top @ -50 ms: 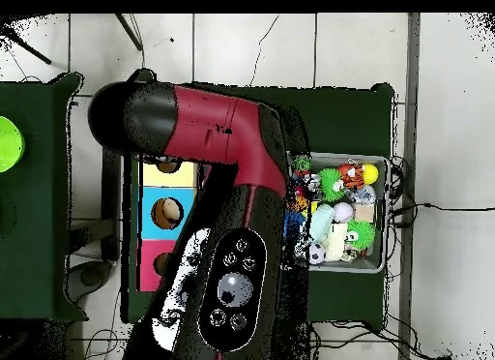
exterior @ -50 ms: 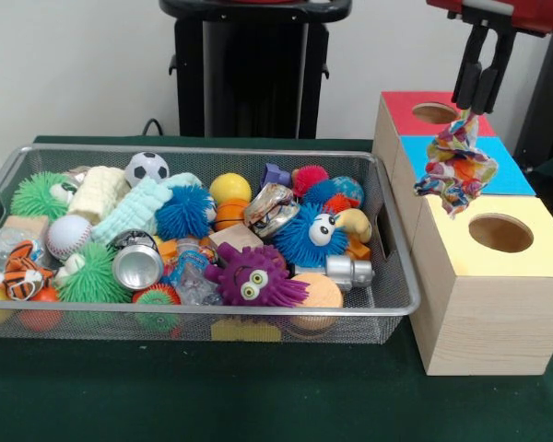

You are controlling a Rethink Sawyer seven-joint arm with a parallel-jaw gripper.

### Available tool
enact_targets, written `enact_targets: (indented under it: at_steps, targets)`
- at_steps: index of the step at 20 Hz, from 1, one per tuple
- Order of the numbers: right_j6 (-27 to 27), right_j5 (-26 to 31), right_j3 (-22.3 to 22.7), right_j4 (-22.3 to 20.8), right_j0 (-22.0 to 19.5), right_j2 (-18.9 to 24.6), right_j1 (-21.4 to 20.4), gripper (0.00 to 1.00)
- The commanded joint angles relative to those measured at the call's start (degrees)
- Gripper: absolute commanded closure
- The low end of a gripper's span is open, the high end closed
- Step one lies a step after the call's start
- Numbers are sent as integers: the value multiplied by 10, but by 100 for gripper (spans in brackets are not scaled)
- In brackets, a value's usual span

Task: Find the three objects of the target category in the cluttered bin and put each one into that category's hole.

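Note:
In the front view my gripper (exterior @ -50 ms: 476, 106) hangs at the upper right, shut on a crumpled multicoloured cloth. The cloth dangles over the blue top (exterior @ -50 ms: 516, 180) of the wooden hole box and hides that section's hole. Behind it is the red top with its hole (exterior @ -50 ms: 434, 113), and in front the yellow top with its hole (exterior @ -50 ms: 500, 232). The wire bin (exterior @ -50 ms: 92, 316) to the left is full of toys. In the overhead view the arm (top @ -50 ms: 232, 211) covers the gripper and cloth; the blue hole (top @ -50 ms: 166, 213) shows beside it.
The bin holds spiky balls, a soccer ball (exterior @ -50 ms: 147, 168), a baseball (exterior @ -50 ms: 67, 236), a can (exterior @ -50 ms: 136, 265), a purple spiky creature (exterior @ -50 ms: 251, 274) and sponges. In the overhead view, the bin (top @ -50 ms: 385, 216) lies right of the arm and a green object (top @ -50 ms: 8, 143) sits at the left edge.

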Motion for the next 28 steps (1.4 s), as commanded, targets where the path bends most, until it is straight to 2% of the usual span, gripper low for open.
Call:
enact_targets:
  at_steps: [1, 20, 22, 28]
  targets:
    - [122, -32, 65, 3, 2, 28, 19, 100]
    - [146, -28, 50, 11, 15, 24, 33, 100]
    - [170, -29, 47, 11, 28, 13, 39, 100]
    - [164, -14, 46, 13, 30, 11, 33, 100]
